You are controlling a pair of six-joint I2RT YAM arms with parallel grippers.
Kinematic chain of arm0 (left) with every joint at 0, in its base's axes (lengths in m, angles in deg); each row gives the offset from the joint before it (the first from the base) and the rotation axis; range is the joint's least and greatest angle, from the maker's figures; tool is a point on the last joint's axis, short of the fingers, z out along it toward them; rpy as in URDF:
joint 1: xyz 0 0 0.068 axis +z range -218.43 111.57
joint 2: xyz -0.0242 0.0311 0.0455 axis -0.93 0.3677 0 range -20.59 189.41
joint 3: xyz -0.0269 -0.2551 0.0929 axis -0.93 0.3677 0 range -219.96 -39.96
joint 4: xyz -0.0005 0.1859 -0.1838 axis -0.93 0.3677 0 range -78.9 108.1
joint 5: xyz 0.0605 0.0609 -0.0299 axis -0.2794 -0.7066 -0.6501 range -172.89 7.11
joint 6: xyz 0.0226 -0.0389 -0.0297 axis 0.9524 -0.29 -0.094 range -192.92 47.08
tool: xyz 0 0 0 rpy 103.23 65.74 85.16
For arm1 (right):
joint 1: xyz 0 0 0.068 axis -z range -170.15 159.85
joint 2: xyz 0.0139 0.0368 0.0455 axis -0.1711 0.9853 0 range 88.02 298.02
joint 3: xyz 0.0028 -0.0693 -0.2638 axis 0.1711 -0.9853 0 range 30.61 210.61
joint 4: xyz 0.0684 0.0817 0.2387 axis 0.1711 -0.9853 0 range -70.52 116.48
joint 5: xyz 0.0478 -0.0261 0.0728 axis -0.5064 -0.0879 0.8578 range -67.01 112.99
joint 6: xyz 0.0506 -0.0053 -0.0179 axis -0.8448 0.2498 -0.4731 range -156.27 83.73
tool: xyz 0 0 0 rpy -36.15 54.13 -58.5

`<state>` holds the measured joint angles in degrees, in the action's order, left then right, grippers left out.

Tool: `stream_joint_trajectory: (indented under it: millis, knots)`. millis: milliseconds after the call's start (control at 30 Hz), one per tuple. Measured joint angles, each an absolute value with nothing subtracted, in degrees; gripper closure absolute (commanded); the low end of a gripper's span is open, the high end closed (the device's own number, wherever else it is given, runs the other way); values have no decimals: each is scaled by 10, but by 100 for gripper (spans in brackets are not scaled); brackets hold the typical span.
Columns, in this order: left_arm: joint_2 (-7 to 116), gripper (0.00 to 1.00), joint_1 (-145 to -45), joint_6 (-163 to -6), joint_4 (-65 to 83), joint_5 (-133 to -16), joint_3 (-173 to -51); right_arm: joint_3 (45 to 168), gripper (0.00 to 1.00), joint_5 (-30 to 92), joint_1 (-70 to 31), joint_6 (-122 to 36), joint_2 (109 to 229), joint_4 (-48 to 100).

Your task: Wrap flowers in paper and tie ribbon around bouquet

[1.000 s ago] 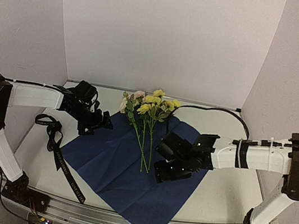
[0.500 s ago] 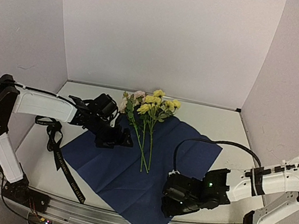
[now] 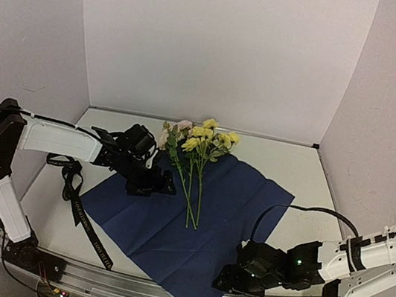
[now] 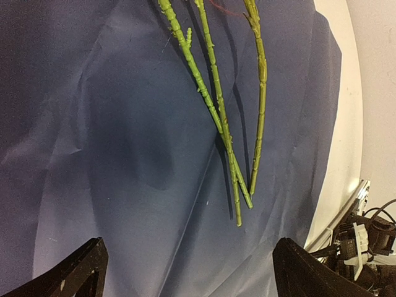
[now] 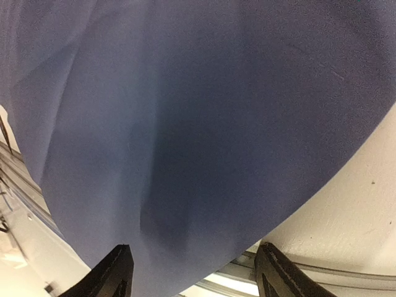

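The paper (image 3: 192,230) lies flat on the table with its dark navy face up, one corner hanging over the front rail. The flowers (image 3: 199,140) rest on it, yellow and pale pink blooms at the far corner and thin green stems (image 4: 224,124) running toward me. My left gripper (image 3: 156,185) hovers open just left of the stems, its fingertips (image 4: 83,272) spread wide over the paper (image 4: 124,154). My right gripper (image 3: 226,282) is low at the sheet's near right edge, open, with the paper (image 5: 185,124) below it. The black ribbon (image 3: 73,197) lies loose on the left.
White walls close in the table (image 3: 301,210) on three sides. A metal rail (image 3: 138,290) runs along the front edge and shows between the right fingers (image 5: 120,275). A black cable (image 3: 308,211) loops from the right arm over the table.
The right gripper has swung from mid-sheet beside the stems down to the paper's near right edge. The left gripper moved from the sheet's left corner in toward the stems, then stayed.
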<state>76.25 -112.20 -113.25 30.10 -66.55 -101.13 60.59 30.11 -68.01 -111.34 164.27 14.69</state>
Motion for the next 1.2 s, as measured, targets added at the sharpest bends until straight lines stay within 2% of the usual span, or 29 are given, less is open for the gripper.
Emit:
stream_joint_trajectory:
  millis: [400, 567, 667, 767, 1200]
  knots:
    - [760, 4, -1122, -1119, 311, -664, -1016, 568, 59, 296, -665, -1220, 1607, 216]
    - [752, 4, -1122, -1117, 313, -664, -1017, 568, 76, 289, -655, -1234, 1605, 231]
    - [741, 4, -1122, -1117, 316, -663, -1017, 569, 91, 285, -652, -1241, 1605, 234]
    - [731, 4, -1122, -1113, 316, -661, -1017, 572, 99, 282, -649, -1243, 1605, 235]
    - [681, 5, -1143, -1069, 278, -649, -998, 634, 100, 291, -581, -1296, 1599, 228]
